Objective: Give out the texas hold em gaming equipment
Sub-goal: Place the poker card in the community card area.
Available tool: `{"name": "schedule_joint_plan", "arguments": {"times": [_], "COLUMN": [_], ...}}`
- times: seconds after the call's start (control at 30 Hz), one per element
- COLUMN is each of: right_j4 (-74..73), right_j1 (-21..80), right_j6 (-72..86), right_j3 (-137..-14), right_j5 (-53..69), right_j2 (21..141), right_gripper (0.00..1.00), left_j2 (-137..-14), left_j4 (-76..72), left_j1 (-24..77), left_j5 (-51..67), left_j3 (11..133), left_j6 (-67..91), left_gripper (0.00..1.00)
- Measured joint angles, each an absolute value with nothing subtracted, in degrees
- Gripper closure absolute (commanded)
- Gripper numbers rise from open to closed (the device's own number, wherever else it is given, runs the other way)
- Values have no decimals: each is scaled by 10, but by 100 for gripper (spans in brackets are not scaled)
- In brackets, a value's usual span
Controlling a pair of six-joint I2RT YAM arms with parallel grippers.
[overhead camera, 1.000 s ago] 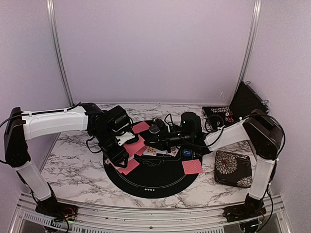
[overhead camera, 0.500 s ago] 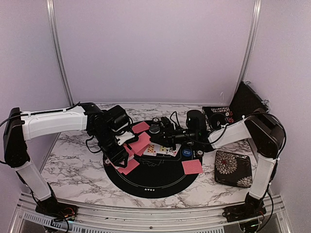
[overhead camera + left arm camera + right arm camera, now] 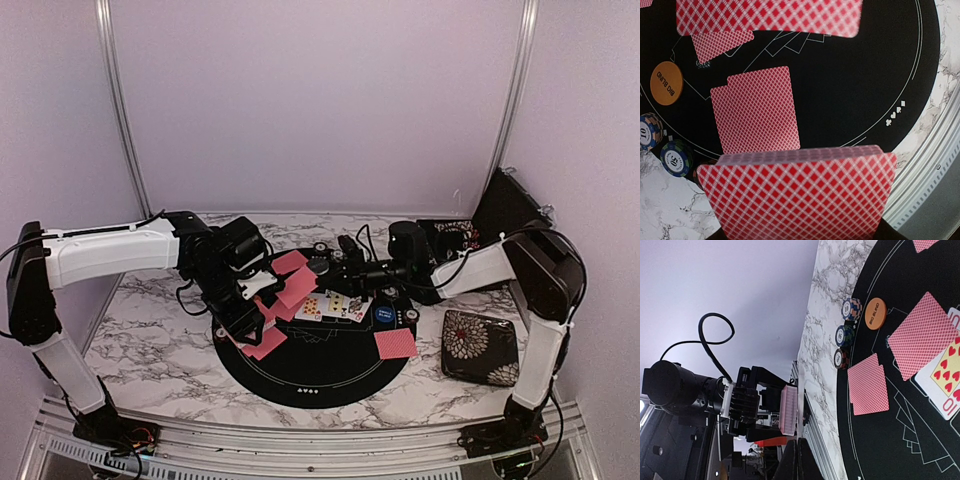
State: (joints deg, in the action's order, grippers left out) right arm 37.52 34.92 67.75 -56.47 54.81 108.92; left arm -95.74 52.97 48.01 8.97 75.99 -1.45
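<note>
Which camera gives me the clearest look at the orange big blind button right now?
Left wrist: the orange button lies flat on the mat, unobstructed, lettering readable. Right wrist shows it smaller, beside the chip stacks. In the top external view I cannot make it out.

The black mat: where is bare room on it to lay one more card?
The near part of the black mat is bare, between the red-backed cards on the left and the single card on the right. The middle and far side are crowded: face-up cards, blue button, more card backs.
</note>
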Motion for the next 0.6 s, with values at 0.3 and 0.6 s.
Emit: {"name": "schedule_joint_plan", "arguments": {"times": [0.3,0.6], "right_j4": [261,133], "right_j1": [346,345], "right_j6": [581,488], "right_j3": [-695,-808], "right_j5": [554,554], "right_j2": [1185,1277], "right_gripper": [100,100], "left_j2": [-955,-955], "left_j4": [530,529], "left_j1": [480,480], "left_j5": [90,90], "left_j3": [760,760], "left_j6": [-15,-15], "left_gripper": [45,45]}}
